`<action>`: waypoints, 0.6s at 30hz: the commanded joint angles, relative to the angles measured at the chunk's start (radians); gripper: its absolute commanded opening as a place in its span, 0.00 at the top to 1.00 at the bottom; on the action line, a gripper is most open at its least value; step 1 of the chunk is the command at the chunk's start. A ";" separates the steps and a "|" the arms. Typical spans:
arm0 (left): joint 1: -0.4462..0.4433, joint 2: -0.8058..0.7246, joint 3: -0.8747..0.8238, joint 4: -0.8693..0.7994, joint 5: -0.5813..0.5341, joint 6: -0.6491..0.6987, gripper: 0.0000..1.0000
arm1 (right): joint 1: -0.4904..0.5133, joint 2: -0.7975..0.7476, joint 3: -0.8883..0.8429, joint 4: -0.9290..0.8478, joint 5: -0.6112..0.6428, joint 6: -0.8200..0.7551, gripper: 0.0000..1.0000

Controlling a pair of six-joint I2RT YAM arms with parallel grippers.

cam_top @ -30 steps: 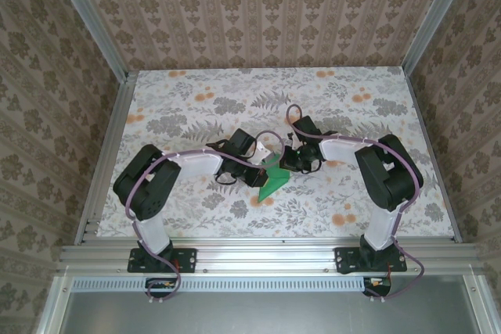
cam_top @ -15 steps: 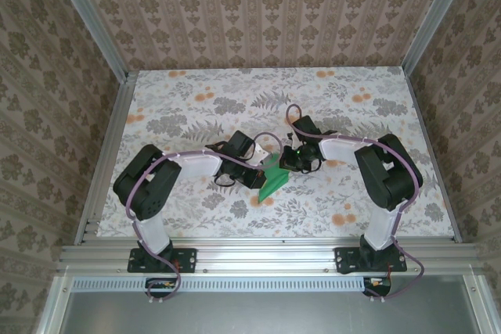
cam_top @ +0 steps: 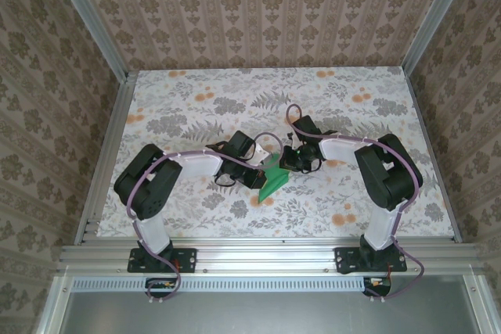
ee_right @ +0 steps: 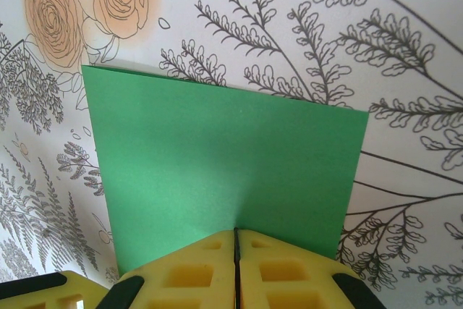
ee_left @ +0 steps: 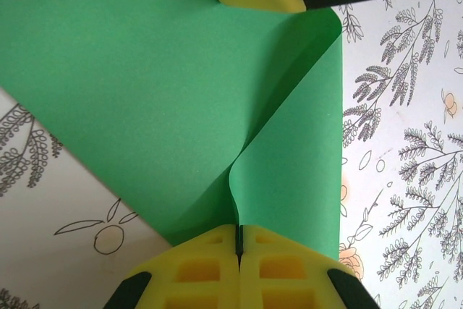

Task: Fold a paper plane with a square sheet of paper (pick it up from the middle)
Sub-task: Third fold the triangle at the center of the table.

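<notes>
The square sheet of paper (cam_top: 272, 181), partly folded, is held at the middle of the table (cam_top: 196, 107). The left pincer (ee_left: 238, 240) is clamped on one edge and the right pincer (ee_right: 235, 244) on another.

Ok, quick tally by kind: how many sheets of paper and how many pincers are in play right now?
Green paper: 1
Pincers: 2, the left pincer and the right pincer, both shut on the paper
Total: 3

Bright, even light; pics sharp.
</notes>
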 commanded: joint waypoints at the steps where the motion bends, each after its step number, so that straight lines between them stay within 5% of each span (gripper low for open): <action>1: -0.007 0.001 0.019 -0.012 0.013 0.030 0.98 | -0.002 0.041 -0.008 -0.059 0.015 -0.007 0.90; 18: -0.009 0.006 0.044 -0.032 0.017 0.056 0.98 | -0.002 0.046 -0.017 -0.049 0.013 0.001 0.90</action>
